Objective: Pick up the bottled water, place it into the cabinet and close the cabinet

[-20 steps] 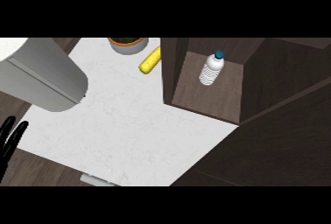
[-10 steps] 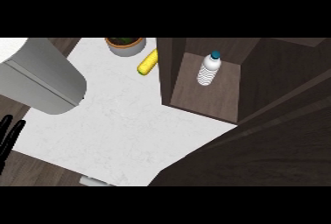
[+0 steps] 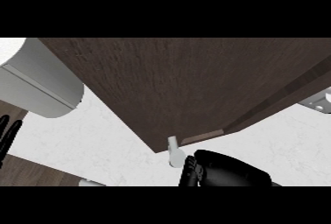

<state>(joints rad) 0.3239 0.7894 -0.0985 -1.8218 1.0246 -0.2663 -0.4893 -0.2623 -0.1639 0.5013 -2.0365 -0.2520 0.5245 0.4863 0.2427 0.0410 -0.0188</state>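
Two hands, left hand (image 3: 6, 139) at left edge, fingers straight, right hand (image 3: 223, 170) beside handle (image 3: 172, 152) of cabinet door (image 3: 187, 87), grasp unclear.

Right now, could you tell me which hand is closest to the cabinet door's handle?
The right hand, low in the middle beside the pale handle; the left hand rests at the left edge, far off.
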